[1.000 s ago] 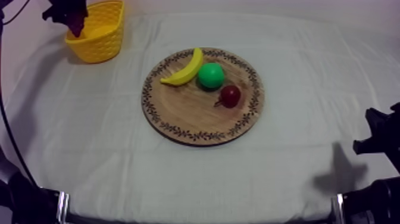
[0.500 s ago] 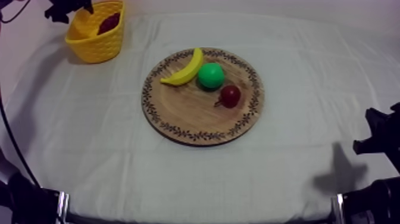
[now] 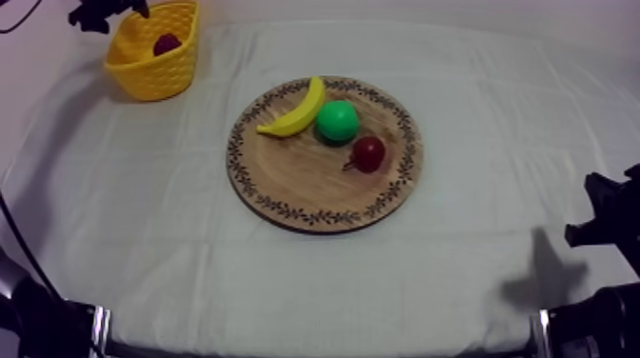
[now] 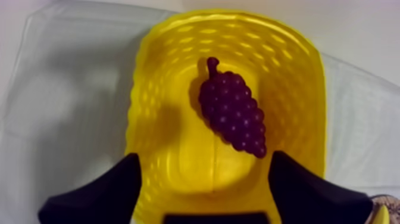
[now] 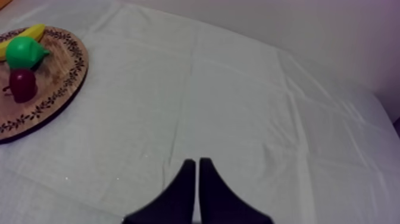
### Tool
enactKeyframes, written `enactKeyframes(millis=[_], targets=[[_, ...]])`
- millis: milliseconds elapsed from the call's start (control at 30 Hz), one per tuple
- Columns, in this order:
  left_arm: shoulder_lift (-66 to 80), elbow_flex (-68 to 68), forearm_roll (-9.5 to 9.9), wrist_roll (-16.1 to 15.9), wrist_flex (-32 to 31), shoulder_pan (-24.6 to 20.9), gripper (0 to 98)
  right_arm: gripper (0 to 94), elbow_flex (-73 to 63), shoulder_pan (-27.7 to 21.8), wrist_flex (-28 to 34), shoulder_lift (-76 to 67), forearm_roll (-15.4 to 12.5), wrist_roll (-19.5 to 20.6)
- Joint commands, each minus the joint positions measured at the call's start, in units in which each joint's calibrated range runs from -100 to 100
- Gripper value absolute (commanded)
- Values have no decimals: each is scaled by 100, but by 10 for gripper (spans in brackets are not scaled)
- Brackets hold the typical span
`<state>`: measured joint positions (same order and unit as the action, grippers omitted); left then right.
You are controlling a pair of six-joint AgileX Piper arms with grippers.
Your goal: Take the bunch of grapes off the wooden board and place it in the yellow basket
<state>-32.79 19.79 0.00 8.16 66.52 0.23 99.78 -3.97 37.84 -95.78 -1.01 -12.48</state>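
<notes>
The purple bunch of grapes [image 3: 167, 43] [image 4: 232, 113] lies loose inside the yellow basket [image 3: 157, 71] [image 4: 143, 89] at the table's far left. My left gripper [image 3: 107, 11] [image 4: 202, 193] hovers above the basket, open, its two fingers wide apart with nothing between them. The round wooden board [image 3: 305, 186] [image 5: 56, 89] sits mid-table. My right gripper [image 3: 605, 224] [image 5: 197, 184] rests low at the right side, shut on nothing, over bare cloth.
On the board lie a banana [image 3: 295, 109] [image 5: 24, 34], a green pear [image 3: 337, 121] [image 5: 22, 52] and a small red fruit [image 3: 368, 152] [image 5: 22, 84]. Cloth stretches free between board and basket.
A second ago my left gripper held the grapes over the basket. It has let them go; they now lie in the basket, and the gripper has drawn back up and to the left.
</notes>
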Motion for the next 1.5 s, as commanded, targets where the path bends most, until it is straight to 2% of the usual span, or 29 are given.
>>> enactKeyframes(millis=[0, 133, 400, 500, 600, 800, 967, 1167, 1467], targets=[[423, -609, 30, 49, -68, 10, 665, 3, -1, -1, -1, 2, 1, 6], [1251, -1752, 28, 147, -381, 78, 455, 3, -1, -1, -1, 2, 1, 9], [3018, -3759, -16, 206, -1038, 165, 282, 3, -1, -1, -1, 2, 1, 9], [3704, -4505, -60, 80, -1364, 182, 122, 3, -1, -1, -1, 2, 1, 6], [4409, -5367, -46, -32, -1845, 262, 42, 3, -1, -1, -1, 2, 1, 8], [5914, -7320, -2, -99, -2840, 400, 5, 3, -1, -1, -1, 2, 1, 9], [7285, -8856, -12, -277, -3463, 491, 1, 3, -1, -1, -1, 2, 1, 7], [8974, -10195, -174, -698, -3641, 583, 0, 3, -1, -1, -1, 2, 1, 7], [11046, -11549, -253, -701, -3601, 489, 0, 3, -1, -1, -1, 2, 1, 9]])
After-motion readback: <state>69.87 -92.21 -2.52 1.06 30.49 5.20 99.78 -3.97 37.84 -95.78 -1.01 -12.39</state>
